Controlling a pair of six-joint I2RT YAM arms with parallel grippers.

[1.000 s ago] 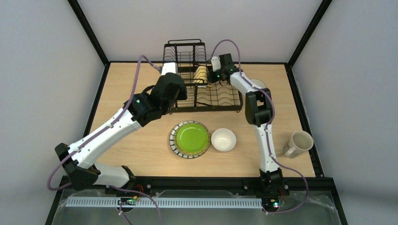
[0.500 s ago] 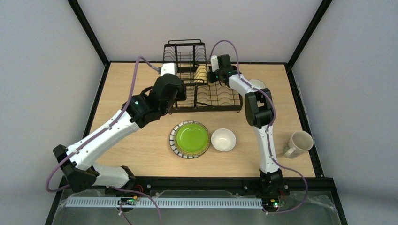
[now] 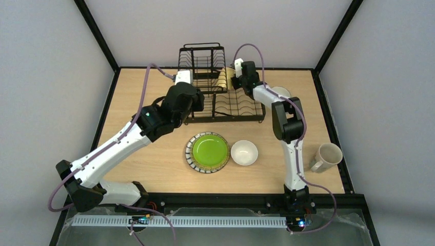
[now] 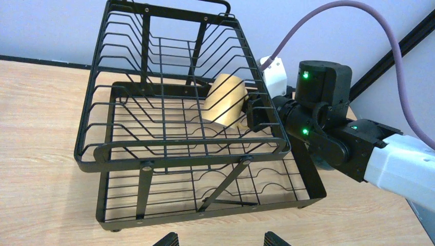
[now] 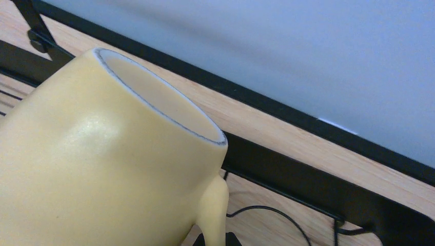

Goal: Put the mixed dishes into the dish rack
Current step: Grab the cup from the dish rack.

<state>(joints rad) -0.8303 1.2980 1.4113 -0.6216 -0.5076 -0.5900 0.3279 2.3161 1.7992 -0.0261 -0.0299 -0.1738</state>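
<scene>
- Yellow mug (image 4: 224, 100) sits tipped over at the lower tray's level in the dish rack, under the raised upper basket's right side. Its base faces up and away in the right wrist view.
- Whether the mug's body rests on the tray wires or hangs just above them, I cannot tell.
- The right fingers (image 4: 255, 115) are closed on the mug's handle (in the right wrist view the handle runs straight down to them at the bottom edge).
- The right arm (image 3: 287, 123) rises from its base at the near edge. It bends at a dark elbow beside the rack's right end, then reaches back and left, so its wrist stands against the upper basket's right wall.
- The left arm (image 3: 128, 138) stretches diagonally from the near-left corner across the bench (image 3: 154, 169). Its dark wrist is held over the rack's front-left corner and faces the rack.
- The left fingers (image 4: 167, 239) are spread wide with nothing between them (only their tips show at the bottom of the left wrist view), and they are apart from the rack.
- The lower slotted tray of the rack holds no other dish.
- A green plate lies flat on a larger plate with a striped rim in front of the rack, and a white bowl (image 3: 244, 152) stands just beside it on the right.
- A cream mug (image 3: 325, 156) stands upright near the bench's right edge, well apart from the rack.
</scene>
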